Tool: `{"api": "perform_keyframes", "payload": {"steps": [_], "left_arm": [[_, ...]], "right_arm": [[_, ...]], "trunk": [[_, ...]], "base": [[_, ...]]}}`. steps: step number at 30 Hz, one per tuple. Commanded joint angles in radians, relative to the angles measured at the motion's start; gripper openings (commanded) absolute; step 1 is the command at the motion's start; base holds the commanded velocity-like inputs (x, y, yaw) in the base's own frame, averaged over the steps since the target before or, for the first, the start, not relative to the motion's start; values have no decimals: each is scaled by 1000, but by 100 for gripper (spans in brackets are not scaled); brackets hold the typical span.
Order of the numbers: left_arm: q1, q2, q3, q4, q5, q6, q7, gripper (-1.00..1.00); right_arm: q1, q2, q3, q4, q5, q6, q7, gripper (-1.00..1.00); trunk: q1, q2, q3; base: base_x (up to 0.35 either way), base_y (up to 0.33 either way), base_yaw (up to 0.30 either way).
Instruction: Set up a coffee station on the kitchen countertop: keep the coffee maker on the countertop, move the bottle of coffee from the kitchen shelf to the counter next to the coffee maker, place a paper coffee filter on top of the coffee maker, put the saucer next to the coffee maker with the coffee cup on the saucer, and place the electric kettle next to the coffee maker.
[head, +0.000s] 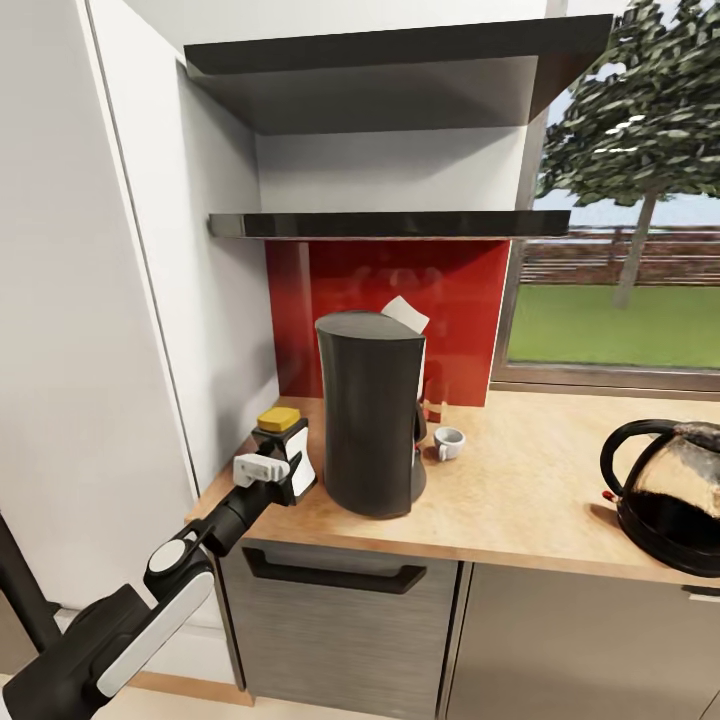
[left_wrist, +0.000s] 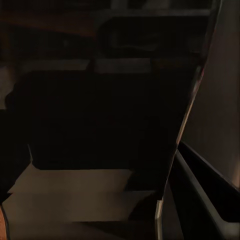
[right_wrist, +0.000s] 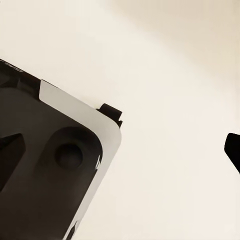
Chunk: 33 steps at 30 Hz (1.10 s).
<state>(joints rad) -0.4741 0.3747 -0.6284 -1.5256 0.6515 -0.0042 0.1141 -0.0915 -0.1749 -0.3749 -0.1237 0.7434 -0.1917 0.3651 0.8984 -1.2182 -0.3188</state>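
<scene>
My left gripper (head: 280, 468) clamps the bottle of coffee (head: 285, 440), lower left. Golden-brown cap, white label, standing beside the coffee maker (head: 371, 412). Right fingers: can't tell.

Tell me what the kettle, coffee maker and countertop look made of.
Electric kettle: clear glass dome by its see-through glints, glossy black handle and base, probably plastic.
Coffee maker: opaque dark grey with a soft sheen, likely matte plastic.
Kitchen countertop: tan wood grain; solid wood or laminate is unclear.
</scene>
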Motion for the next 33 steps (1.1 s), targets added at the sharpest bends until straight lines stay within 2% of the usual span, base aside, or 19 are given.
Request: {"api": "perform_keyframes", "payload": {"steps": [1, 18, 33], "left_arm": [[-1, 1, -3, -1, 7, 0, 8, -100], [-1, 1, -2, 1, 7, 0, 9, -100], [-1, 1, -1, 2, 7, 0, 9, -100]], "right_arm": [[-1, 0, -9, 0, 8, -3, 5, 100], [-1, -1, -9, 2, 9, -3, 5, 100], [0, -3, -7, 63, 10, -2, 5, 100]], "trunk": [[0, -1, -1], [0, -1, -1], [0, -1, -1]], "base": [[8, 0, 0], [34, 50, 0], [114, 3, 0]]}}
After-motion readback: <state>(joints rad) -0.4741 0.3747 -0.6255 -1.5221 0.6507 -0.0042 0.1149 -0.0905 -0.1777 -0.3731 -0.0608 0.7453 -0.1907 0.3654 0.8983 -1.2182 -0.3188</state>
